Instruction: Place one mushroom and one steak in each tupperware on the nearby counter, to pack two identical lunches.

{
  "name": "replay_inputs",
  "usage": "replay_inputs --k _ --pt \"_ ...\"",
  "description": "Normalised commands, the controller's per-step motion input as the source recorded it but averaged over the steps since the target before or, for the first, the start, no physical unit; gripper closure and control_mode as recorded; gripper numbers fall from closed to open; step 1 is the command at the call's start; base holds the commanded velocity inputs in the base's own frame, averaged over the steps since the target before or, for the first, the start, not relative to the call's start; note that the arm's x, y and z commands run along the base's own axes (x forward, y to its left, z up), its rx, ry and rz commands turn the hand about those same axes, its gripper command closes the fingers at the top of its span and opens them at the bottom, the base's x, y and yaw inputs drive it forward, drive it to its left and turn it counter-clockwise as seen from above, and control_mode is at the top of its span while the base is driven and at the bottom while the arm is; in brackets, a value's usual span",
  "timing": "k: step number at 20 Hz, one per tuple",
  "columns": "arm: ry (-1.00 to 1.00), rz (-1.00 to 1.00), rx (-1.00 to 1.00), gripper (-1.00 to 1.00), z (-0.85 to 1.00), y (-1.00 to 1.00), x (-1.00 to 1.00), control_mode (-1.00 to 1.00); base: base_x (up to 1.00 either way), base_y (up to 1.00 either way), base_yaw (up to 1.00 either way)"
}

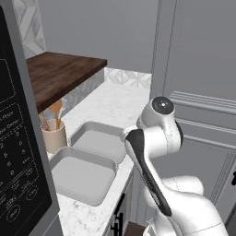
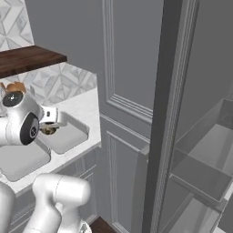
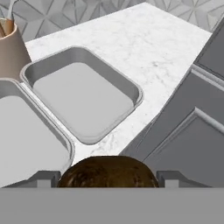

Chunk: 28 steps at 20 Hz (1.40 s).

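Gripper [image 3: 108, 177] of mine spread wide around a brown mushroom [image 3: 108, 171] in hand view, two empty tupperware [image 3: 83, 94] ahead on the bench [image 3: 144, 43], right base view showing gripper [image 2: 49, 124] above the farther tray's edge.

- Two tupperware trays lie side by side on the counter [image 1: 115, 103], rims touching or nearly so
- The nearer tray [image 1: 83, 173] sits toward the counter's front edge; the farther tray [image 1: 99, 140] is behind it
- A utensil holder [image 1: 54, 136] stands just left of both trays, under the wooden shelf [image 1: 55, 73]
- A tall cabinet [image 1: 198, 69] rises to the counter's right
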Motion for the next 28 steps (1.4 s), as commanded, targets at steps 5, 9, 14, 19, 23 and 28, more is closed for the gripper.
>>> replay_inputs --k 5,9,14,19,23,28 --pt "0.02 0.04 0.01 1.0 -0.58 0.32 0.83 -1.0 0.0 0.0 0.0" --pt "0.06 0.05 0.0 1.0 -0.58 0.4 0.88 -1.0 0.0 0.0 0.0" --pt "0.1 0.05 0.0 1.0 -0.51 0.22 0.86 -1.0 0.0 0.0 0.0" --pt "0.08 0.01 0.0 1.0 -0.45 0.26 0.76 -1.0 0.0 0.0 0.0" --pt "0.04 0.0 0.0 -1.0 -0.44 0.32 0.7 -1.0 0.0 0.0 0.0" --pt "-0.01 0.0 0.0 -1.0 0.02 0.05 0.16 -1.0 0.0 0.0 0.0"
